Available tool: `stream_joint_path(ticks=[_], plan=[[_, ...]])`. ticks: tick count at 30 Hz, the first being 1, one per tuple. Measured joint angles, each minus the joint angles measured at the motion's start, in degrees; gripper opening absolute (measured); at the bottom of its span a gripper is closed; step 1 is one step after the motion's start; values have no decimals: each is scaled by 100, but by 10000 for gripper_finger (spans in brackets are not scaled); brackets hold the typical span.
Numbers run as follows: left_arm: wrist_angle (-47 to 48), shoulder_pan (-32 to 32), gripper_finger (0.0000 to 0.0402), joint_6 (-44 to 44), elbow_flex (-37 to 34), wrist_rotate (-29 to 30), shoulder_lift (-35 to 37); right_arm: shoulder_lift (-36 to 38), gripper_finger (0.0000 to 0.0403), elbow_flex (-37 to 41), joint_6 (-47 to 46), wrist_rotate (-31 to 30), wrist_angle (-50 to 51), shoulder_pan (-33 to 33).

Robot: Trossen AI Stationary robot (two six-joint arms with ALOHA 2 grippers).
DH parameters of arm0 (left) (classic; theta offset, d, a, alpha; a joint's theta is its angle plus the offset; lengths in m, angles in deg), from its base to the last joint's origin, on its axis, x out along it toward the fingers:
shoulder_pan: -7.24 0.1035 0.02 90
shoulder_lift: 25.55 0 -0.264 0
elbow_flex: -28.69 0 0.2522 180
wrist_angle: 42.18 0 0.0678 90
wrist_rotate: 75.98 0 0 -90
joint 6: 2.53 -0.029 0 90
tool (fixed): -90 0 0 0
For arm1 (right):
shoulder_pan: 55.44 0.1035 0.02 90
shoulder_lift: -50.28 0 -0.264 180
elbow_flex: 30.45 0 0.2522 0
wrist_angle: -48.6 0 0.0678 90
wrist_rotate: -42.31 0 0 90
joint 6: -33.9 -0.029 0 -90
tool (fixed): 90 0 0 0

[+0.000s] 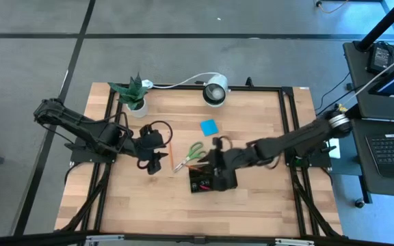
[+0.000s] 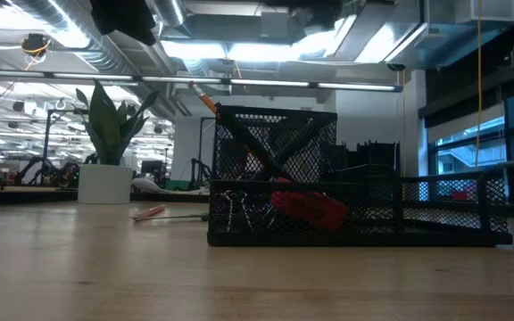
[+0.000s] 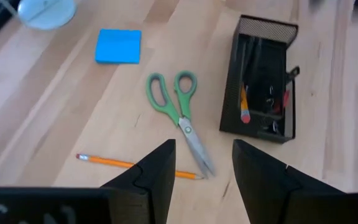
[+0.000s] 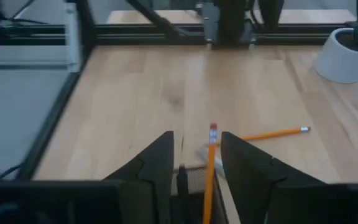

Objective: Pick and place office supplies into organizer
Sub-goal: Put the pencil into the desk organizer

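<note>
The black mesh organizer (image 1: 207, 180) (image 3: 263, 74) stands near the table's middle. An orange pencil (image 3: 243, 102) (image 2: 203, 97) leans in its tall compartment, eraser end up, with a red piece (image 2: 310, 209) lower down. My right gripper (image 4: 196, 134) hovers open above it, with the pencil's eraser end (image 4: 212, 129) below the fingers and touching neither. The green-handled scissors (image 3: 179, 118), another orange pencil (image 3: 135, 164) and the blue sticky-note pad (image 3: 118, 46) lie flat on the table. My left gripper (image 3: 204, 146) hangs open above the scissors' tips.
A potted green plant (image 1: 134, 96) and a white round lamp (image 1: 215, 91) stand at the table's far edge. Bare wood lies near the front edge and at the far right. Black frame rails run along both table sides.
</note>
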Motion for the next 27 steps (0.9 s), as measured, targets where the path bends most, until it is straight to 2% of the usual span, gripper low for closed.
stream_joint_path(ticks=[3,8,11,14,16,18,21,27], plan=[[-2,-58,152,-519,0,6,-14,660,135,-26,-175,410,794,-40],[-15,-195,152,-1711,2,22,-254,1693,135,434,-907,425,1834,-166],[-16,-204,152,-2388,2,236,-559,2143,135,945,-1278,361,1692,-183],[-16,-168,152,-3101,2,435,-883,2394,135,1494,-1650,357,1136,-177],[-21,-81,152,-3203,2,440,-1103,2462,135,1821,-1806,338,611,-184],[-12,120,152,-2662,2,351,-1316,2470,135,2087,-1881,336,187,-183],[99,508,151,-1194,2,71,-1597,2441,135,2408,-2083,347,-305,-173],[666,918,141,1671,2,-496,-2108,2436,135,2719,-2413,346,-595,-173]])
